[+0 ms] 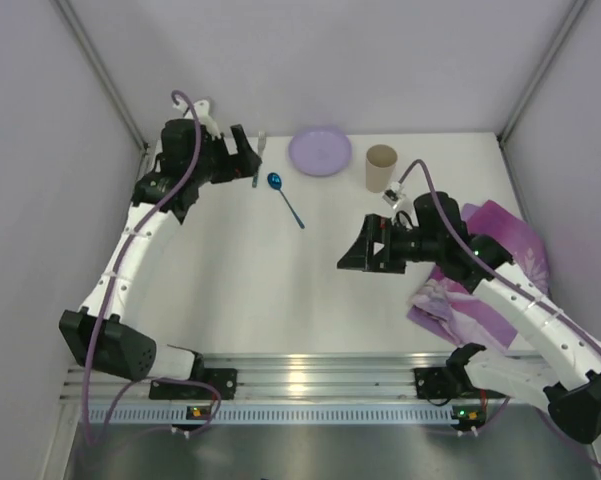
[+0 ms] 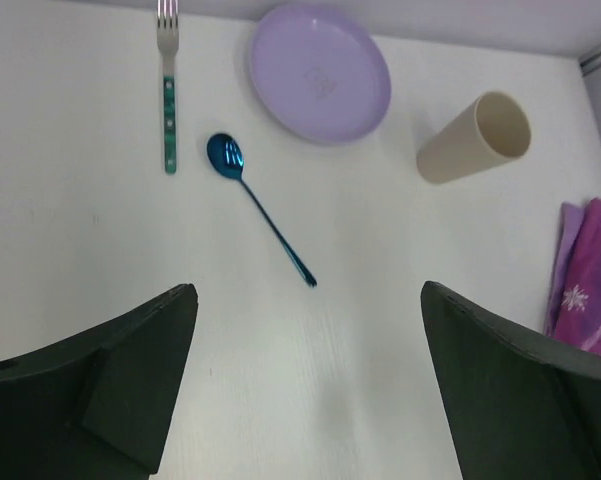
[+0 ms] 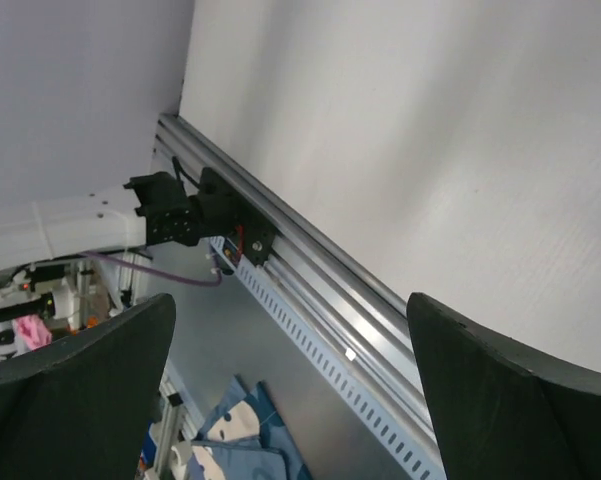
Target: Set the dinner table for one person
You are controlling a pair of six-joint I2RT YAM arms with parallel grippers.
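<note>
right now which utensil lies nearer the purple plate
The blue spoon, its bowl close to the plate rim in the left wrist view. The fork with the green handle lies farther out, beyond the spoon.

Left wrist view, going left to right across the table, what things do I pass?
Fork → blue spoon → purple plate → beige cup → purple placemat.

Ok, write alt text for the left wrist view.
A white table seen from above holds a fork, a blue spoon, a lilac plate and a beige cup in a rough row, with a pink-purple placemat at the right edge. The left gripper hangs open and empty in the foreground.
</note>
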